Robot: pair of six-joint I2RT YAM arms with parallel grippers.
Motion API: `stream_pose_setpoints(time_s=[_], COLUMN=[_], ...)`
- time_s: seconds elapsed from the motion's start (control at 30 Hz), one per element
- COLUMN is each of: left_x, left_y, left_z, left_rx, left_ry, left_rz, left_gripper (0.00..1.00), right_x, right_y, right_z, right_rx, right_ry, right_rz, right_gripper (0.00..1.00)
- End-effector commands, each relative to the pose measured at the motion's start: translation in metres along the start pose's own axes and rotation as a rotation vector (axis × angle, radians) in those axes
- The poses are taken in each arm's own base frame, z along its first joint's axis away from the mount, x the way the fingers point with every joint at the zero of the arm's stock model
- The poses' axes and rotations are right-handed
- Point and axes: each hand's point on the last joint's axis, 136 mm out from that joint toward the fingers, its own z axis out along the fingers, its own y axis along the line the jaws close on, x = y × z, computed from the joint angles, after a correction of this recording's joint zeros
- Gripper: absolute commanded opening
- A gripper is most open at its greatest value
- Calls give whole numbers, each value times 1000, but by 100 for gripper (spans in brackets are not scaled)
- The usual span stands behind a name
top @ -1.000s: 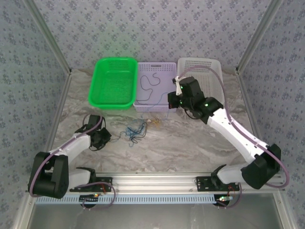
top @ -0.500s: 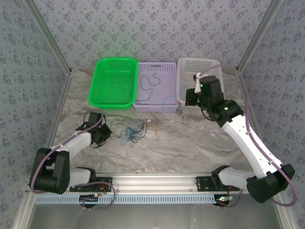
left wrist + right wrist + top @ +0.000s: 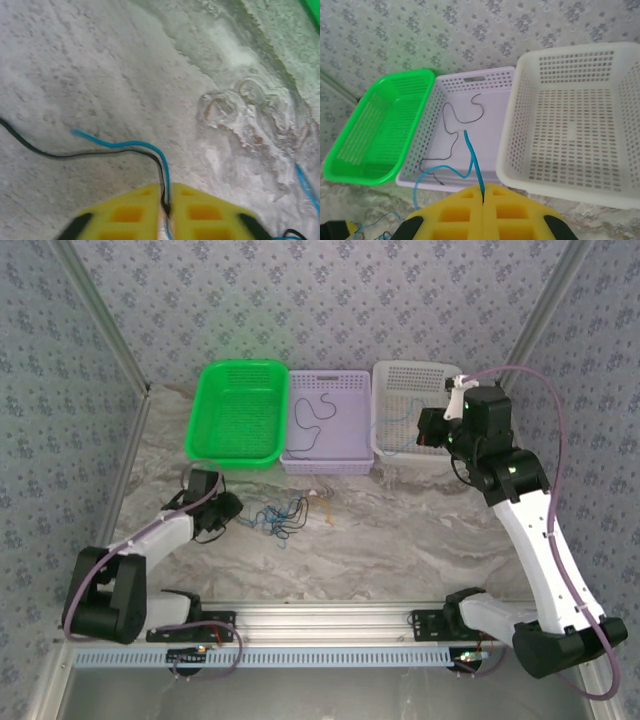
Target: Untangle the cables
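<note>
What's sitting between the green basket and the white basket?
The lilac basket, with a thin black cable lying in it; the top external and right wrist views show it.

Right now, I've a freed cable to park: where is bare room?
Free: the green basket, and the table right of the cable tangle. Crowded: the tangle at the left gripper, and the lilac basket holding a black cable.
</note>
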Motion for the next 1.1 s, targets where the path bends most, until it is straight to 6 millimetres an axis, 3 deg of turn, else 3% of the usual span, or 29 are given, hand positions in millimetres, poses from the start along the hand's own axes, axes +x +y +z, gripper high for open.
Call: stream_pose_setpoints(time_s=[0.0,0.13,0.23,0.33,0.4,0.5,0.8,0.93,1.07], left_x=[-28,-40,-33,-6,17,45,87,93,85], left_y=[-57,-101,-143,-200,-227,-253,-259,-255,-248], left_z=[-50,-102,-124,-145,-153,-151,-121,-102,-83], left_rx=[178,300,418,566,629,734,750,703,612], left_ry=[-106,-115,-39,-13,1,72,153,164,126], left_rz=[54,66,85,298,462,581,733,766,789], left_gripper=[57,65,63,61,61,61,61,62,59], right_x=[8,19,29,40,47,55,68,73,78], right_y=[19,34,46,59,70,82,103,108,113], right_z=[3,14,24,34,38,42,40,38,36], right_rx=[-113,-203,-272,-327,-376,-426,-509,-529,-538], right_ry=[43,66,101,145,176,212,279,294,308], right_rz=[-23,-28,-19,-29,-38,-46,-63,-73,-86], right_gripper=[0,0,0,0,0,0,0,0,0])
